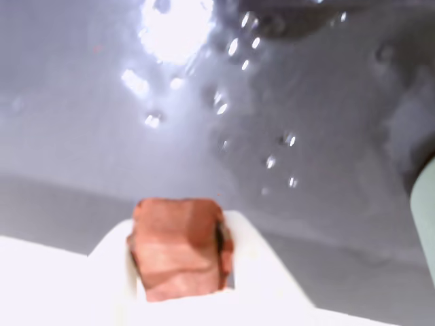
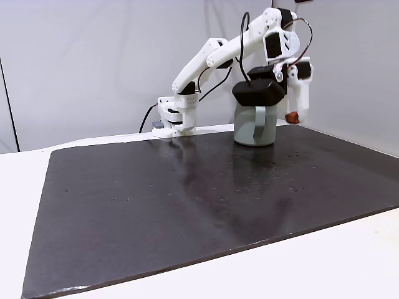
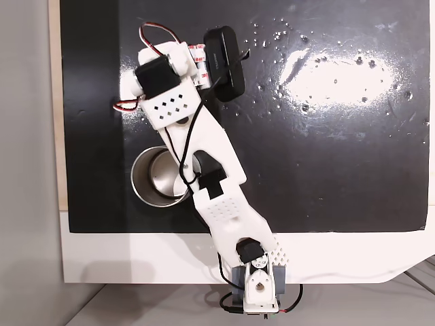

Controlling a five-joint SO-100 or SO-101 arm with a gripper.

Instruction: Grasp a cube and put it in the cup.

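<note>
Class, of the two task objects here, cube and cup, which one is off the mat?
The cube: the gripper pinches it in the air, beside the cup, which stands on the dark mat.

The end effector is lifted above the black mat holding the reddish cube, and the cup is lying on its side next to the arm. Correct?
Not quite. The cup is standing upright on the black mat, as a fixed view shows; another fixed view looks straight down into its open mouth. The rest holds: the end effector is lifted above the mat, holding the reddish cube.
</note>
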